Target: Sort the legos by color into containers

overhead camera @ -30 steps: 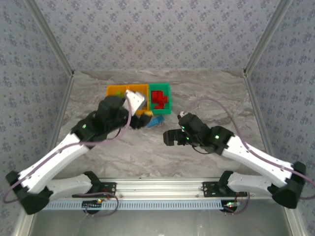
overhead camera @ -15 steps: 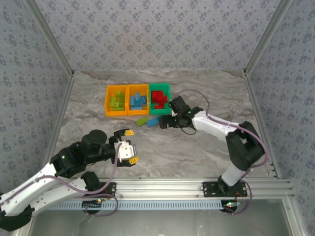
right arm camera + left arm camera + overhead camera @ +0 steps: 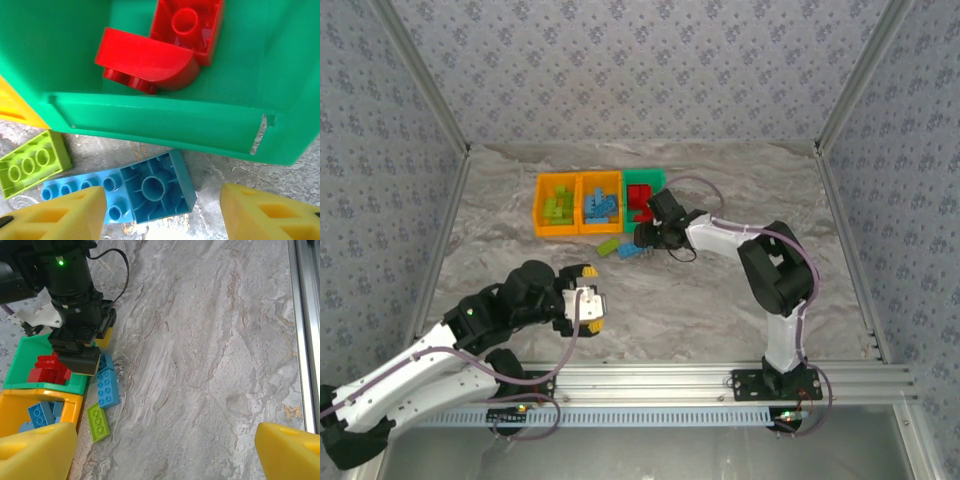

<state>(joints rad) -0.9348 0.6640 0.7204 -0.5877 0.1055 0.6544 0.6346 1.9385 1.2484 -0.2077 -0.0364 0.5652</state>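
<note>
Right gripper (image 3: 162,195) is hanging over a blue brick (image 3: 155,187), jaws standing apart on either side of it, not yet clamping.

Beneath it the table (image 3: 720,200) is showing a smooth grey marbled face. Just beyond the fingers (image 3: 75,210) the green bin (image 3: 150,117) is presenting a glossy hard-plastic wall, with red bricks (image 3: 145,57) lying inside. Off to its left two boxy orange bins (image 3: 558,231) are holding lime and blue pieces. The brick between the pads is lying upside down, its hollow underside and centre tube showing, seemingly touching a studs-up blue brick (image 3: 75,192). A lime brick (image 3: 32,162) is sitting just left of them. I am judging this the pick of a blue piece: the next move is calling for squeezing its flat sides squarely, then lifting it to the blue-holding orange bin. Left gripper (image 3: 588,308) is waiting well away, jaws wide and holding nothing.
</note>
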